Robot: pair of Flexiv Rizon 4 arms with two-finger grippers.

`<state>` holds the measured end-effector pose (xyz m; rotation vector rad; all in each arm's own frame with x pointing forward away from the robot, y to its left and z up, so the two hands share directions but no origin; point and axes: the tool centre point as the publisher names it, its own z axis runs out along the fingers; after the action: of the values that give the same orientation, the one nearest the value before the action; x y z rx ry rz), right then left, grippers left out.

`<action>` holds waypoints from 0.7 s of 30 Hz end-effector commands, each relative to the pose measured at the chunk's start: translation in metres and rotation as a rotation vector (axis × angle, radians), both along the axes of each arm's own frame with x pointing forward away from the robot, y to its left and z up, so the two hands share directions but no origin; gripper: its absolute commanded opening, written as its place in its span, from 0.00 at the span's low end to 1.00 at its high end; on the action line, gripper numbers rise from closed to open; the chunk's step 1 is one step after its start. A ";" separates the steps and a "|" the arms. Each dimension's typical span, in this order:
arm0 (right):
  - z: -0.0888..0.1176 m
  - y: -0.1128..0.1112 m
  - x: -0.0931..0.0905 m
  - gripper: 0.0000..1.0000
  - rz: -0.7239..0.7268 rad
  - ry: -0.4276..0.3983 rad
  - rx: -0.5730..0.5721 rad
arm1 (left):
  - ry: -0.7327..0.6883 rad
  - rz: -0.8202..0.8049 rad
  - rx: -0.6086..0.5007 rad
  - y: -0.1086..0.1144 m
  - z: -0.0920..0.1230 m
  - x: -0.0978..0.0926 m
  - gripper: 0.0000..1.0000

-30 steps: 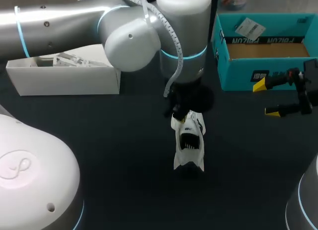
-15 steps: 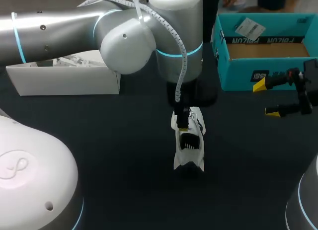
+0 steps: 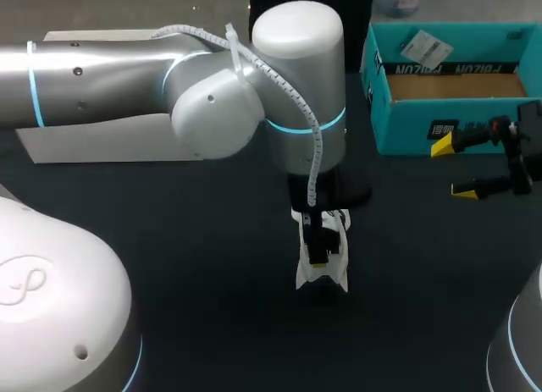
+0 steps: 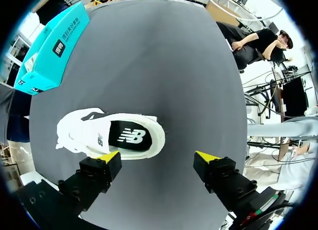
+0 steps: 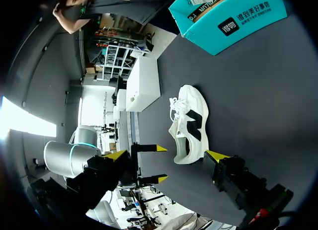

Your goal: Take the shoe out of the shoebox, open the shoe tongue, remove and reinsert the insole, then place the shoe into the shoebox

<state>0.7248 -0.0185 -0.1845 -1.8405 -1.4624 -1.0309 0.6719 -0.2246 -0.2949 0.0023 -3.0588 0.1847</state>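
left arm (image 3: 102, 79): silver | rings (image 3: 296, 129): cyan | cable (image 3: 318, 152): white, ribbed | jaws: yellow-tipped

Dark table (image 3: 212, 240) (matte, charcoal), evenly lit

The table (image 3: 169, 240) is showing a dark, matt, cloth-like cover. The shoe (image 4: 99, 133) is presenting a smooth white upper, seemingly synthetic leather, around a matt black insole (image 4: 128, 136). The shoebox (image 3: 406, 125) is displaying teal printed cardboard outside and raw brown board inside. The left arm (image 3: 110, 79) is gleaming in satin silver and glossy white shells, its left gripper (image 4: 156, 156) wearing matt black plastic.
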 end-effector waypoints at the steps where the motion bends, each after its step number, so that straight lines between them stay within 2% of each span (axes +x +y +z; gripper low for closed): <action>1: 0.000 0.001 -0.001 1.00 -0.003 0.000 -0.003 | 0.023 -0.019 0.010 -0.008 -0.015 -0.004 1.00; 7: 0.000 0.001 -0.001 1.00 -0.003 0.000 -0.003 | 0.038 -0.044 0.039 -0.020 -0.044 -0.009 1.00; 12: 0.000 0.001 -0.001 1.00 -0.003 0.000 -0.003 | 0.010 -0.047 0.041 -0.029 -0.059 -0.006 1.00; 21: 0.000 0.001 -0.001 1.00 -0.003 0.000 -0.003 | -0.005 -0.044 0.054 -0.026 -0.079 -0.005 1.00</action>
<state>0.7248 -0.0184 -0.1845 -1.8404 -1.4625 -1.0309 0.6670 -0.2491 -0.3664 -0.0630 -3.0634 0.0996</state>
